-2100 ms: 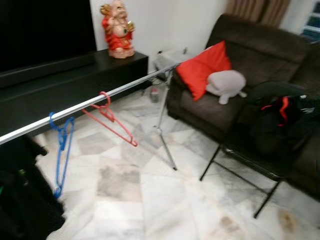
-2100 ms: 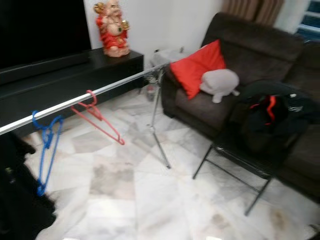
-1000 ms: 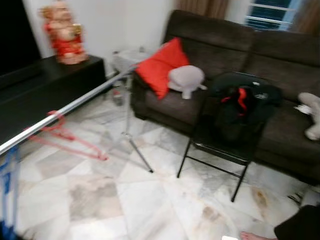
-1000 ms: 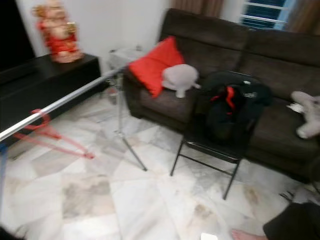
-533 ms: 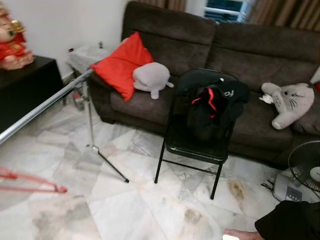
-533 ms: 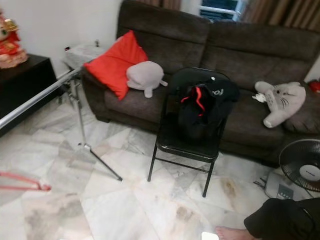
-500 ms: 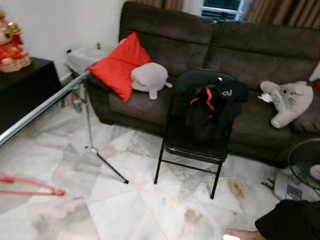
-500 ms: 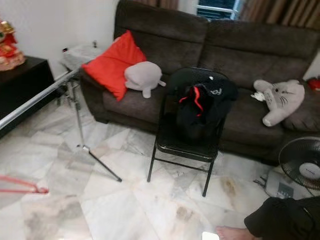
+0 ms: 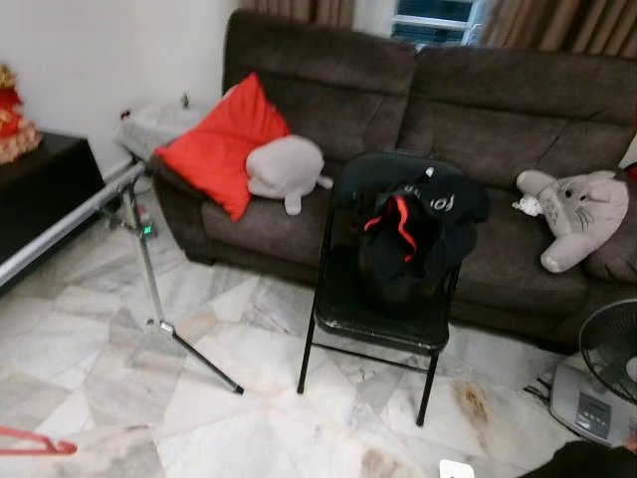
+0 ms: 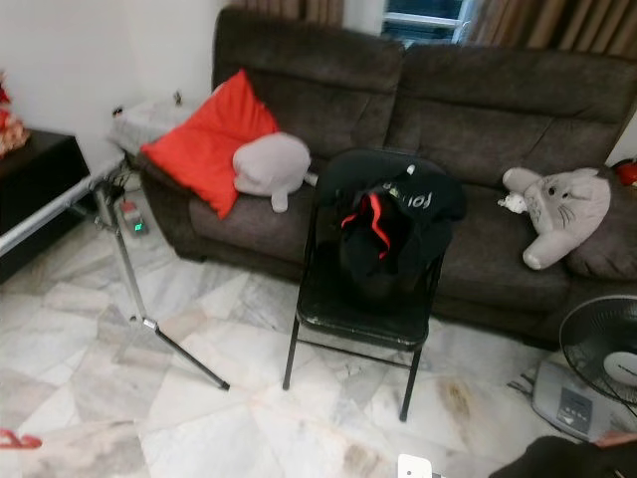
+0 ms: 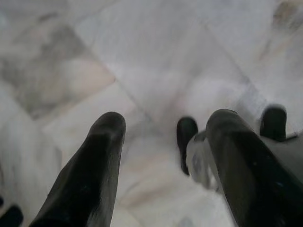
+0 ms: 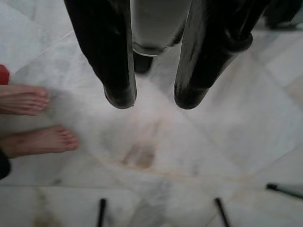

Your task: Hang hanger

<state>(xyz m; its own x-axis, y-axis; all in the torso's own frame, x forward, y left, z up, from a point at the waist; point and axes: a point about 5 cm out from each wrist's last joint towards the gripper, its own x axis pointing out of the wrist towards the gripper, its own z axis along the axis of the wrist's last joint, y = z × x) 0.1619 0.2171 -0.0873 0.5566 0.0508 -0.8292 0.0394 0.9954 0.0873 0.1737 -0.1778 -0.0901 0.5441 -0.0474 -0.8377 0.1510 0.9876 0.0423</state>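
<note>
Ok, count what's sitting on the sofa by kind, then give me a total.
Red cushion: 1
Grey plush toys: 2, one beside the cushion, one toward the sofa's other end
Total: 3

chair (image 9: 383, 299) before sofa (image 9: 478, 119) | jacket (image 9: 418, 224) on chair | cushion (image 9: 219, 144) on sofa, left | rail (image 9: 70, 224) far left | fan (image 9: 607, 368) right
</note>
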